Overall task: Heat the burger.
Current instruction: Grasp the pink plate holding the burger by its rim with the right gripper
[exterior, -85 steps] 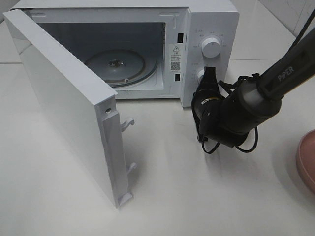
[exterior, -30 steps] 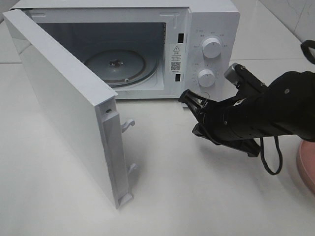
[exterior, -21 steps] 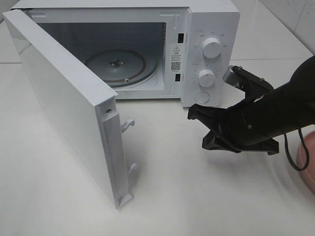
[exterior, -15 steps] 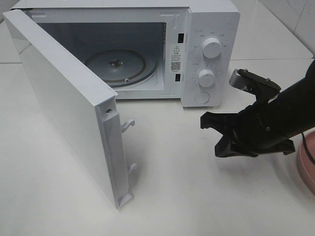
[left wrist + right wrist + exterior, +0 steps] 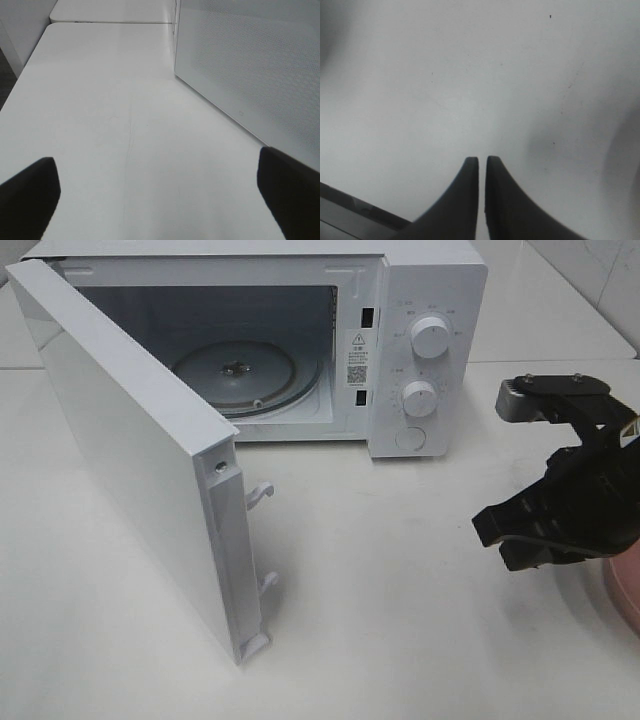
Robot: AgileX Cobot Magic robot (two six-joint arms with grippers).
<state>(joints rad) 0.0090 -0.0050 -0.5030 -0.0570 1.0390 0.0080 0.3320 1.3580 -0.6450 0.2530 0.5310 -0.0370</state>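
The burger is out of view in every frame. The white microwave (image 5: 432,285) stands at the back with its door (image 5: 130,445) swung wide open, and its glass turntable (image 5: 236,374) is bare. My right gripper (image 5: 487,527) hovers over the table to the right of the microwave, pointing left, beside the pink plate (image 5: 627,592). In the right wrist view its fingers (image 5: 470,185) stand almost together with nothing between them. My left gripper (image 5: 156,160) is open over bare table, next to the open door (image 5: 250,65).
The open door juts toward the front left and takes up much of the table's left half. Two knobs (image 5: 430,336) and a round button sit on the microwave's right panel. Only an edge of the pink plate shows at the right border.
My right arm has swung rightward, away from the microwave's control panel and toward the pink plate. The microwave door has stayed open, and the left gripper has not moved.
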